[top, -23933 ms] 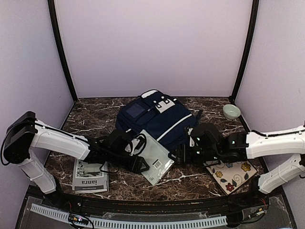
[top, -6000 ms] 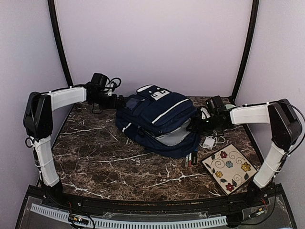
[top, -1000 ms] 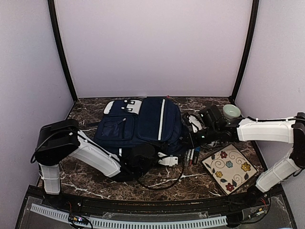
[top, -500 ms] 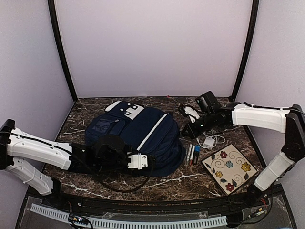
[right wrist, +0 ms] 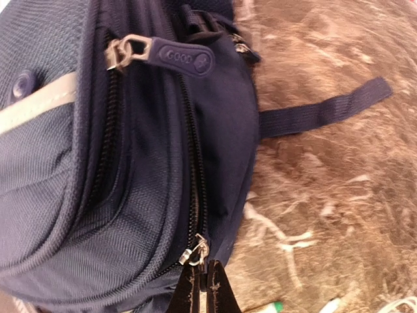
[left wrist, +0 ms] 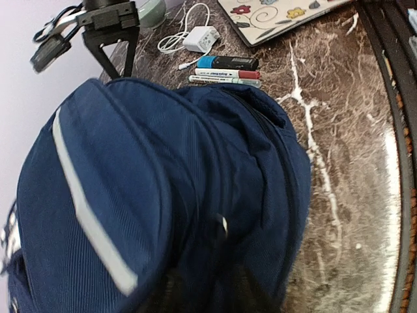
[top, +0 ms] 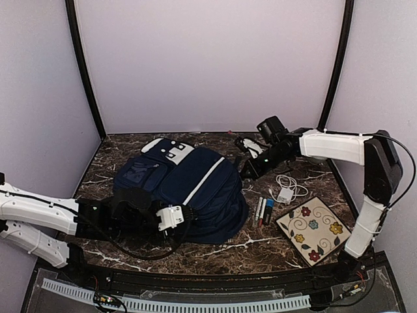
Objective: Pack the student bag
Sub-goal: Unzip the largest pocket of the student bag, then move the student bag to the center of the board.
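Your right hand point(right wrist: 203, 287) was clenched, its two black tips pressed together directly under a small metal zipper pull point(right wrist: 197, 251) on the student bag point(top: 195, 186). You could not make out whether the pull was actually pinched between them. Ahead of that hand, a second pull with a navy rubber tab point(right wrist: 177, 55) lay over another zip line. A dark strap point(right wrist: 326, 109) trailed off the bag onto the marble tabletop point(top: 117, 151).

The bag lay flat between your two hands, white stripe up, with its grey buckled patch point(top: 171, 149) at the end far from your left hand point(top: 181, 214). That left hand sat against the bag's near edge. In its own camera the fingers were only a dark blur, so you could not tell whether it was released or grasping.

On the near side of the right hand, three markers point(left wrist: 225, 68) lay together just beside the bag. A white charger point(left wrist: 199, 39) with its cable lay near them, and a flowered pad point(top: 316, 228) lay farther off.
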`<state>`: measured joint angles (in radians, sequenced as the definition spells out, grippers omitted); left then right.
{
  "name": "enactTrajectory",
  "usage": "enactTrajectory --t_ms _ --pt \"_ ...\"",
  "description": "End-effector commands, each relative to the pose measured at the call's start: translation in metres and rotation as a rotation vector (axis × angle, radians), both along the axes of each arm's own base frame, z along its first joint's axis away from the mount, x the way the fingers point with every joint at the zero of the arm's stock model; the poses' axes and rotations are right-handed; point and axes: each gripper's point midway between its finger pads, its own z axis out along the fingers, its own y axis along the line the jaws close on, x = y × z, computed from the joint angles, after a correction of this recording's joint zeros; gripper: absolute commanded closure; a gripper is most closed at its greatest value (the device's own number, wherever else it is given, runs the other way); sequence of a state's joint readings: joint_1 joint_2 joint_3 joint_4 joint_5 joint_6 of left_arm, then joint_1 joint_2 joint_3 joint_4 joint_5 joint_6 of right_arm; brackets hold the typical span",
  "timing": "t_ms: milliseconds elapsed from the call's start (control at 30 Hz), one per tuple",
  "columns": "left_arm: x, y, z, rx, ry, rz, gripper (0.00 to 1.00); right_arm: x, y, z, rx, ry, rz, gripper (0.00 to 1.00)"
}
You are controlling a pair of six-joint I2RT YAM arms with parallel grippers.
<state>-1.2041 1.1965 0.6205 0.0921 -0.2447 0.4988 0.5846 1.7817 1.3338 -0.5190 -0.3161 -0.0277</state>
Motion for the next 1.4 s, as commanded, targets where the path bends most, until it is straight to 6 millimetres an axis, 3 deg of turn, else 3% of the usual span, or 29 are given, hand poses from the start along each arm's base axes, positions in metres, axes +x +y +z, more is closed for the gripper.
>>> enactTrajectory --t_ms 0,67,133,200,267,333,400,533,600,767,867,1000,1133,1167,1267,1367 --pt "-0.003 0.030 0.040 -0.322 0.203 0.250 0.39 0.035 -0.024 -0.004 0.001 -0.111 -0.168 1.00" --pt "0.004 0.052 0.052 -0.478 0.313 0.422 0.34 0.022 -0.014 -0.014 0.019 -0.077 -0.158 1.00" --pt "0.012 0.084 0.047 -0.581 0.452 0.622 0.45 0.013 -0.005 -0.021 0.036 -0.060 -0.153 1.00" --pt "0.016 0.126 0.021 -0.602 0.586 0.886 0.61 0.008 0.004 -0.021 0.063 -0.055 -0.144 1.00" --pt "0.008 0.167 -0.011 -0.585 0.697 1.144 0.71 -0.003 0.005 -0.034 0.057 -0.024 -0.138 1.00" --pt "-0.003 0.192 -0.038 -0.523 0.745 1.281 0.73 -0.008 0.008 -0.035 0.056 -0.020 -0.129 1.00" --pt "-0.007 0.202 -0.056 -0.487 0.767 1.350 0.73 -0.013 0.012 -0.035 0.060 -0.022 -0.119 1.00" --pt "0.015 0.199 -0.073 -0.501 0.796 1.356 0.70 -0.028 0.023 -0.030 0.092 -0.015 -0.090 1.00" --pt "0.035 0.190 -0.077 -0.557 0.841 1.317 0.71 -0.039 0.028 -0.027 0.093 -0.015 -0.072 1.00" --pt "0.087 0.200 -0.092 -0.570 0.812 1.336 0.72 -0.070 0.041 -0.022 0.133 -0.008 -0.059 1.00" --pt "0.125 0.193 -0.090 -0.572 0.780 1.294 0.72 -0.091 0.053 -0.018 0.172 0.012 -0.050 1.00" --pt "0.184 0.168 -0.070 -0.615 0.683 1.173 0.74 -0.128 0.083 -0.014 0.227 0.040 0.000 1.00" --pt "0.245 0.146 -0.037 -0.662 0.626 1.077 0.72 -0.161 0.120 -0.011 0.259 0.059 0.074 1.00" --pt "0.258 0.143 -0.030 -0.675 0.624 1.061 0.69 -0.171 0.130 -0.011 0.269 0.072 0.102 1.00" --pt "0.290 0.137 0.000 -0.735 0.619 1.013 0.56 -0.176 0.146 -0.011 0.307 0.109 0.119 1.00" --pt "0.303 0.135 0.032 -0.770 0.606 0.975 0.43 -0.173 0.151 -0.010 0.322 0.115 0.112 1.00"
